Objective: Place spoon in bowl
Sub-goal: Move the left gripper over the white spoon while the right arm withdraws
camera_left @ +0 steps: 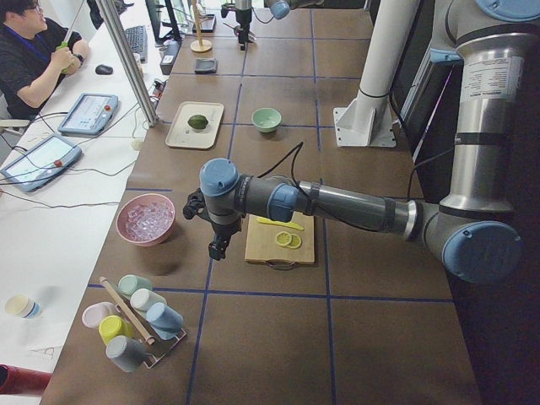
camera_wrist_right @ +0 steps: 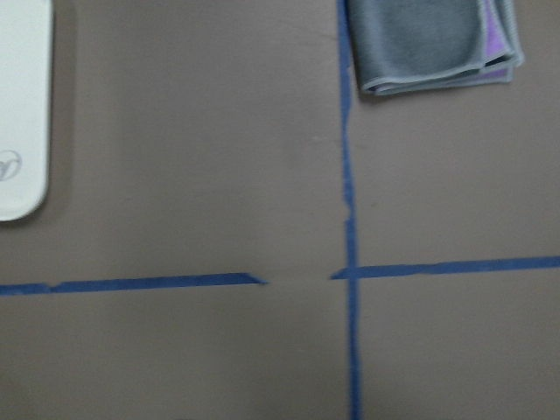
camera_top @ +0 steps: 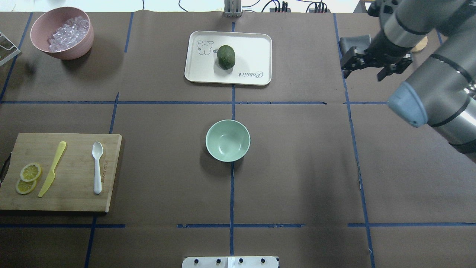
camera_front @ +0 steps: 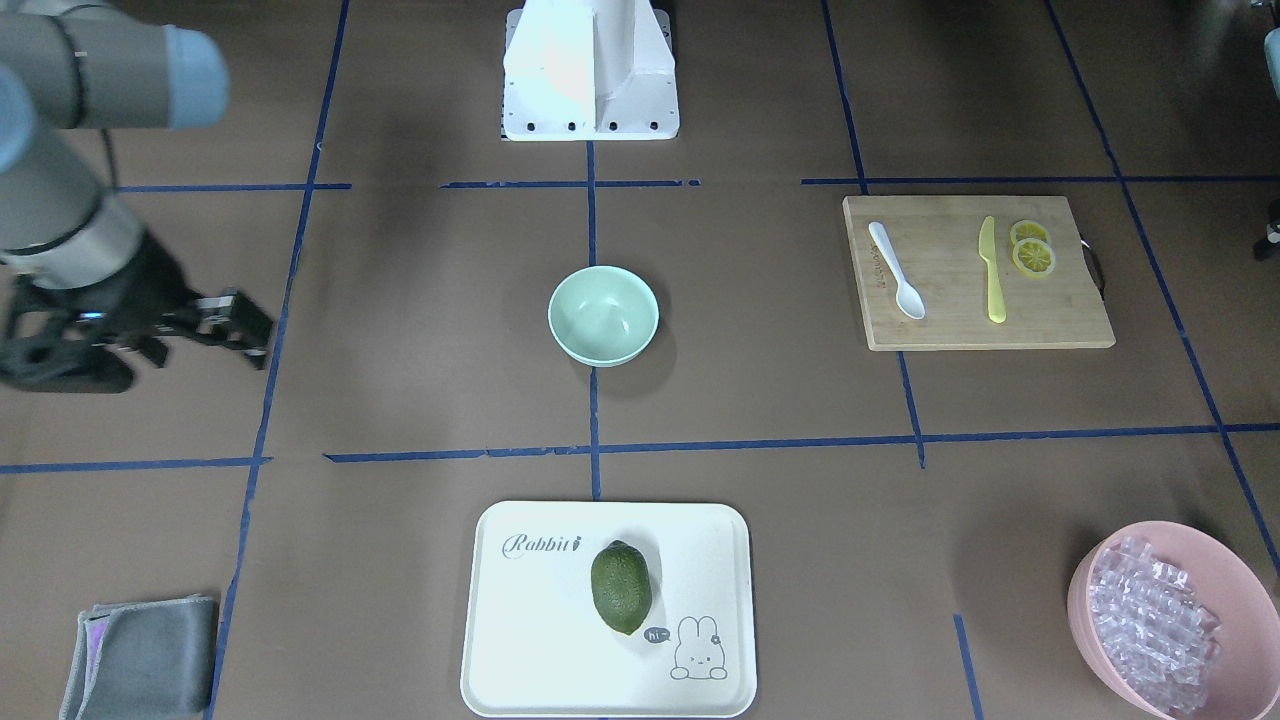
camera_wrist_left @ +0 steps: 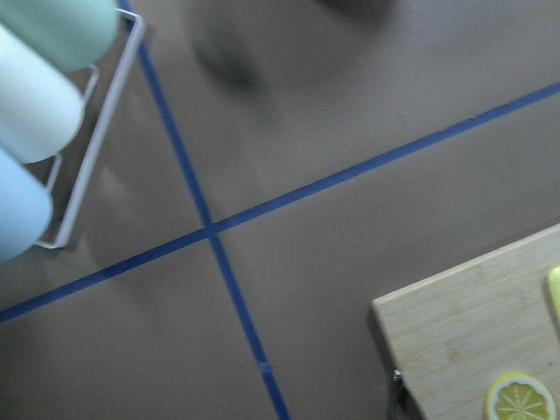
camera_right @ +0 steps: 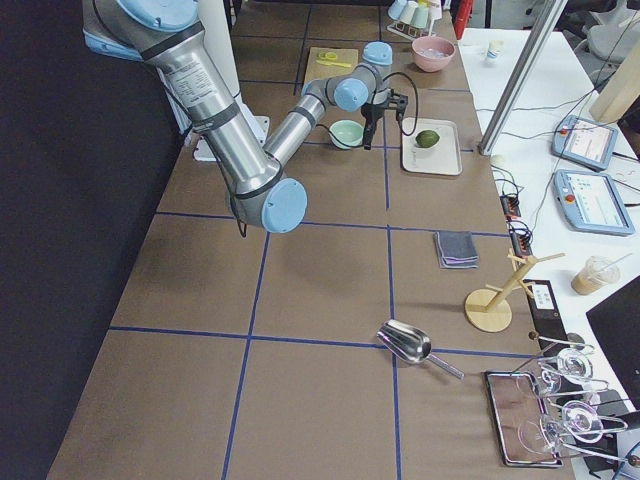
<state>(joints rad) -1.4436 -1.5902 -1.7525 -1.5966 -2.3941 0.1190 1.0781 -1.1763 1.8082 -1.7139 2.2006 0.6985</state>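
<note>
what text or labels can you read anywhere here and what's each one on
"Rabbit", in script, on the white tray.
"hi", in a dark speech bubble beside the rabbit drawing on that tray.
Engraving on the cutting board beside the spoon: too small to read.
Nothing else is legible.

Brown paper-covered bench (camera_top: 297,167) marked into squares by blue tape lines (camera_top: 231,193), long white desk (camera_left: 34,245) along its side opposite the robot, two tablets (camera_left: 88,113) on it, seated operator (camera_left: 29,51) in black, slanted metal post (camera_left: 126,59), even indoor light
</note>
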